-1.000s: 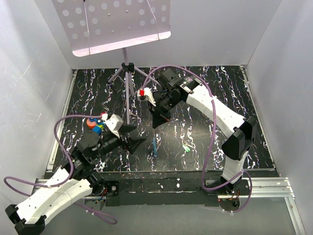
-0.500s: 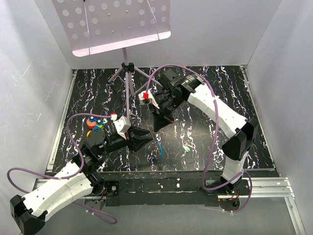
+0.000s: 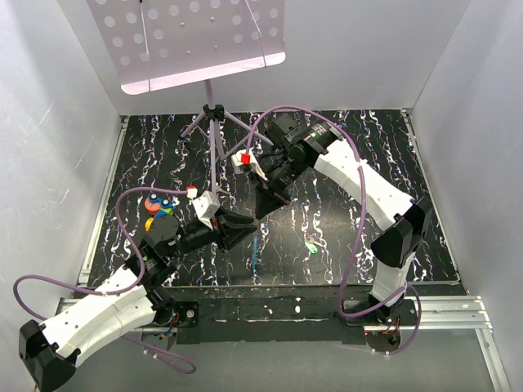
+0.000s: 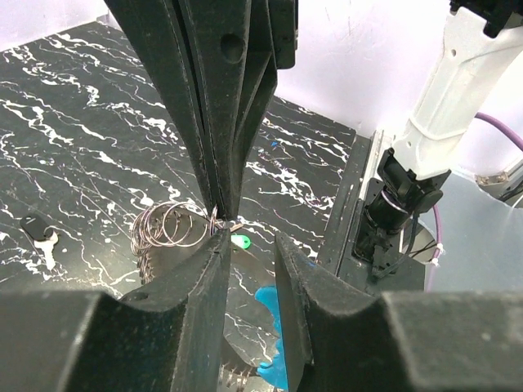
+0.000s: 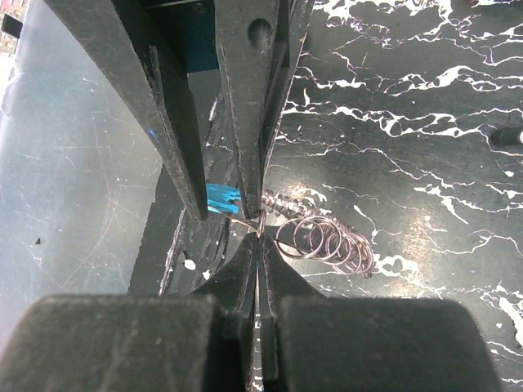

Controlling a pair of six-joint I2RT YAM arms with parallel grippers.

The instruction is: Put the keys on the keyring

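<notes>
My right gripper (image 5: 260, 237) is shut on a thin silvery keyring (image 5: 260, 222), holding it well above the black marbled table (image 3: 359, 163). A bunch of linked rings (image 5: 327, 241) trails from it, and a light-blue tag (image 5: 221, 198) hangs on the other side. My left gripper (image 4: 249, 241) faces the right one tip to tip. Its jaws stand narrowly apart, with the blue tag (image 4: 274, 322) hanging free beyond them. The green-headed key (image 3: 311, 245) lies loose on the table to the right, also showing just past the left fingertips (image 4: 239, 242).
A purple tripod stand (image 3: 214, 131) carries a perforated plate over the back of the table. A pile of coloured key heads (image 3: 157, 206) lies at the left, behind the left arm. A black key (image 4: 37, 227) rests on the table.
My left gripper has moved right, up to the right gripper's tip, and its jaws have narrowed from wide apart. The blue tag swung slightly. The right gripper stays shut.
</notes>
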